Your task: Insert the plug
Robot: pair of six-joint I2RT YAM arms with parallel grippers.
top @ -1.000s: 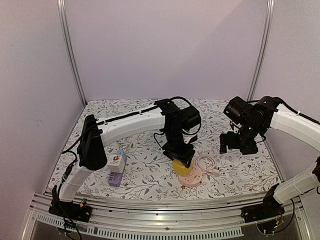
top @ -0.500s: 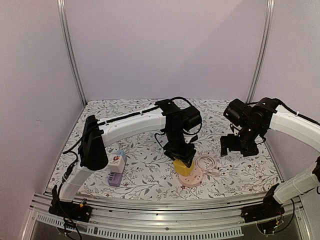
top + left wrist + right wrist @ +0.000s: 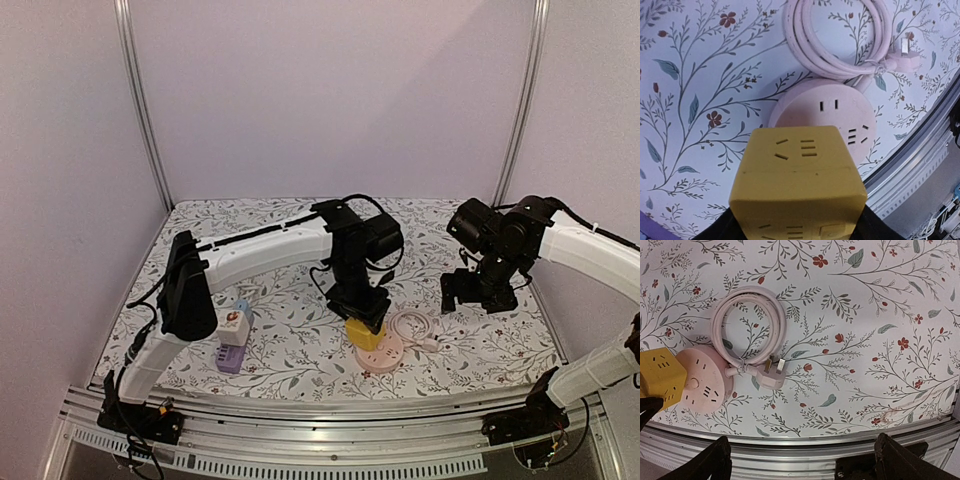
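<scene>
Barely anything has shifted in the past second: my left jaws stay clamped on the yellow cube (image 3: pixel 365 334), and my right arm has only edged a touch on its side of the worktop (image 3: pixel 250 225). From my left wrist, the cube (image 3: pixel 797 185) fills the lower frame with a slotted face turned to the camera, and it hides the near rim of the round pink strip (image 3: pixel 832 112). Whether the cube touches the strip I cannot tell. From above, the strip (image 3: pixel 385 355) lies flat near the front rail, with the cube at its left edge. A pink cord (image 3: pixel 410 325) is coiled just beside the strip, on its far right side. My right wrist camera looks down on that coil (image 3: pixel 747 325) and on the cord's plug (image 3: pixel 772 372), which rests on the floral cloth at the coil's lower edge, beside the strip (image 3: pixel 702 377). My right jaws hang above the cloth, spread wide and holding nothing. Well apart to the left, a white adapter (image 3: pixel 232 325) and a purple one (image 3: pixel 230 358) sit side by side.
</scene>
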